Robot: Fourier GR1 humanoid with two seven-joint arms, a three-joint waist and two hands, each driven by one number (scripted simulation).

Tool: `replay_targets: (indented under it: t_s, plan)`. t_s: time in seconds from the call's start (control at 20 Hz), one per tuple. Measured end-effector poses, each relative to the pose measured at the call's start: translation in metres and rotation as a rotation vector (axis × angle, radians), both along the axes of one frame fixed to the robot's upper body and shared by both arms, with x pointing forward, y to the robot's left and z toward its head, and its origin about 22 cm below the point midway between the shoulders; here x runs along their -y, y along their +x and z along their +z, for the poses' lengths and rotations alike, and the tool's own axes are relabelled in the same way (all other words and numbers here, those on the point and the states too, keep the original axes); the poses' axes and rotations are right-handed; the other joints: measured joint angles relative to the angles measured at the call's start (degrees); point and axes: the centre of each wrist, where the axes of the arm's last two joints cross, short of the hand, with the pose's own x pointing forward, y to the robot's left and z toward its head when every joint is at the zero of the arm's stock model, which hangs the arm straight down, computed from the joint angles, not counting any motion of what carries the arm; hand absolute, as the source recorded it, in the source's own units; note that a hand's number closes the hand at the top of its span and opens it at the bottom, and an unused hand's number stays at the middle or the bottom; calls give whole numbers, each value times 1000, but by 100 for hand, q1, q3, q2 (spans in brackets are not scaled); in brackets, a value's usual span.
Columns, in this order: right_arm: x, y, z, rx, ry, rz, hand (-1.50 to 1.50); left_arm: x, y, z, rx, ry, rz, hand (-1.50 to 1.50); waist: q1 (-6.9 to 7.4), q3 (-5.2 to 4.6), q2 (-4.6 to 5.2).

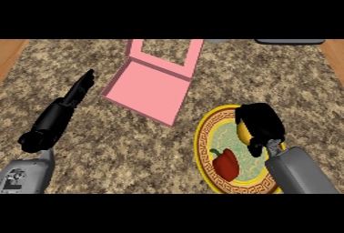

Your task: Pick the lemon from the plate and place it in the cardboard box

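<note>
A yellow-rimmed plate (pixel 205 157) lies on the counter at the lower right. On it sits the yellow lemon (pixel 245 133), mostly covered by my right hand (pixel 260 120), whose fingers curl round it. A red bell pepper (pixel 227 164) lies on the plate just left of my right forearm. The box (pixel 151 88) is pink, open, with its lid standing at the far side; it sits left of and beyond the plate. My left hand (pixel 77 93) hovers at the left with fingers straight, holding nothing.
The speckled stone counter (pixel 94 145) spreads between the box and my left arm. Wooden strips (pixel 10 52) border it at both sides. A dark object (pixel 289 41) shows at the far right edge.
</note>
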Motion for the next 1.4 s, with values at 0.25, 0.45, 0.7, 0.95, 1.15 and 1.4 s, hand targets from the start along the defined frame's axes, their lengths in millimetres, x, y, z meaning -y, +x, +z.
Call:
replay_targets:
  t_s: [0.25,0.45,0.7,0.95,1.15,1.4]
  plan:
    - [-44,-3,8,88,46,112,150,7,0,0,-3,-6,-8,0,43,10,14]
    - [-130,-17,24,92,141,341,150,23,7,5,13,-6,-74,0,496,14,94]
    - [-191,-32,55,167,207,544,150,42,15,12,24,-5,-145,0,883,16,143]
    - [-227,-42,89,289,248,623,150,54,21,11,11,-2,-164,0,940,6,118]
    - [-242,-41,119,375,339,542,150,52,24,10,1,-3,-154,0,881,0,84]
    - [-251,-29,150,464,486,336,150,46,25,9,2,-1,-141,0,813,-4,73]
